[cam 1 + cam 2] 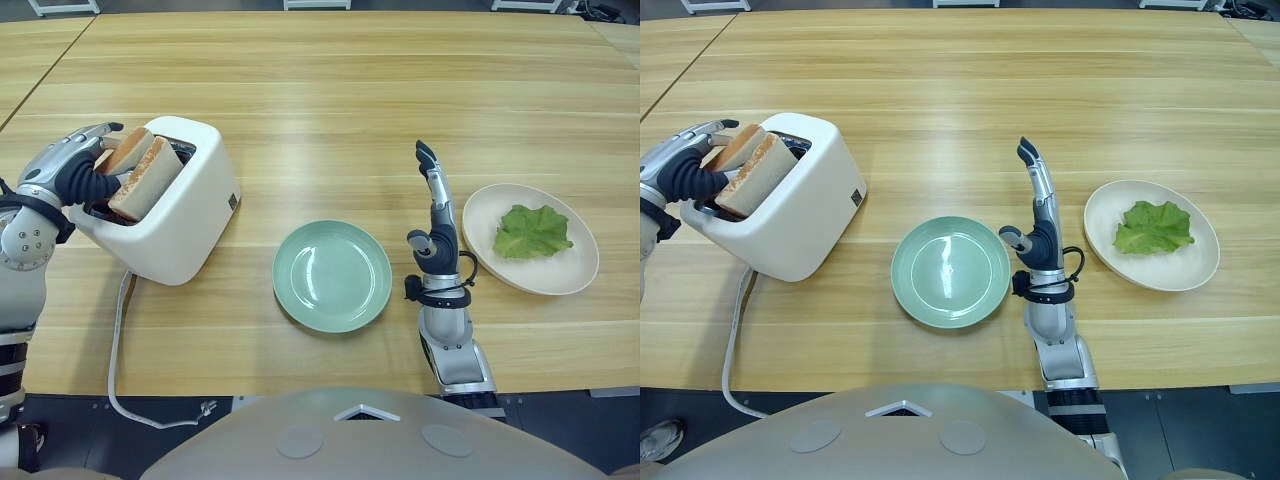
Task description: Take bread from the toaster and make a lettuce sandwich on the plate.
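At the tabletop's [330, 100] left edge, left hand [72, 168] fingers were curled around the nearer bread slice [128, 150], which leaned out of the toaster [185, 225] toward it. Green plate [332, 300] lay to its right. Right hand [435, 235] stood upright near the lettuce [530, 232], fingers straight and holding nothing.

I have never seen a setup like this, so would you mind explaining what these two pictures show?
This is a humanoid robot with two fingered hands. Both pictures come from its head camera's two eyes, looking down at a wooden table. On it stand a white toaster with two bread slices sticking out, an empty green plate, and a beige plate holding a lettuce leaf. The left hand grips a bread slice; the right hand stands open between the plates, holding nothing.
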Controlling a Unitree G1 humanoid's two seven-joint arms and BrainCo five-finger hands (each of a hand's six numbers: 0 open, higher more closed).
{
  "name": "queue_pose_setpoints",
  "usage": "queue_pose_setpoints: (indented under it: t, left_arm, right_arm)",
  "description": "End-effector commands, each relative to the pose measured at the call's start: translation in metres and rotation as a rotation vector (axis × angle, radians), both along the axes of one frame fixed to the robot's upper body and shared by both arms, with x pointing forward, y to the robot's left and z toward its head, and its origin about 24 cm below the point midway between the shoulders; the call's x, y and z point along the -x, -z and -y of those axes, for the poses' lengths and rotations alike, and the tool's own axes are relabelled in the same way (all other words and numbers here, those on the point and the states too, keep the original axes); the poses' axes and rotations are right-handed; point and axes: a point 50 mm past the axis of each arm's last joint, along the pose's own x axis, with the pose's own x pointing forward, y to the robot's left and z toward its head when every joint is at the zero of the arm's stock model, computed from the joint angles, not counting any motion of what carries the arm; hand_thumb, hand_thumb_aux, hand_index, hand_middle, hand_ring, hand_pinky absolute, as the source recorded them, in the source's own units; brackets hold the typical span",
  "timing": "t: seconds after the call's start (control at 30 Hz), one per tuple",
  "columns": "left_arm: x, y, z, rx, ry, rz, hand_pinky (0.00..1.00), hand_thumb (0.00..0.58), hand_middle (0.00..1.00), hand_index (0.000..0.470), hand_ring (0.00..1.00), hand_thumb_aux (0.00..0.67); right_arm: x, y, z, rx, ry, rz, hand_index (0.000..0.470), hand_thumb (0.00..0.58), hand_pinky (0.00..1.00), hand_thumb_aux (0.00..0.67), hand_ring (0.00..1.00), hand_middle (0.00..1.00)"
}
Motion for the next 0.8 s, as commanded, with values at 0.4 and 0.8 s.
queue_pose_setpoints:
  t: [0.4,0.8]
  left_arm:
    - [-0.018,-0.090,0.037,0.204,0.253,0.265,0.00,0.580,0.00,0.470,0.00,0.670]
    - [-0.033,-0.068,0.111,0.859,0.650,-0.040,0.00,0.580,0.00,0.470,0.00,0.670]
  right_arm:
    - [-0.007,-0.004,0.002,-0.016,0.023,0.017,0.000,0.000,0.00,0.000,0.00,0.00]
    - [-0.032,-0.022,0.048,0.039,0.162,0.091,0.000,0.000,0.00,0.000,0.00,0.00]
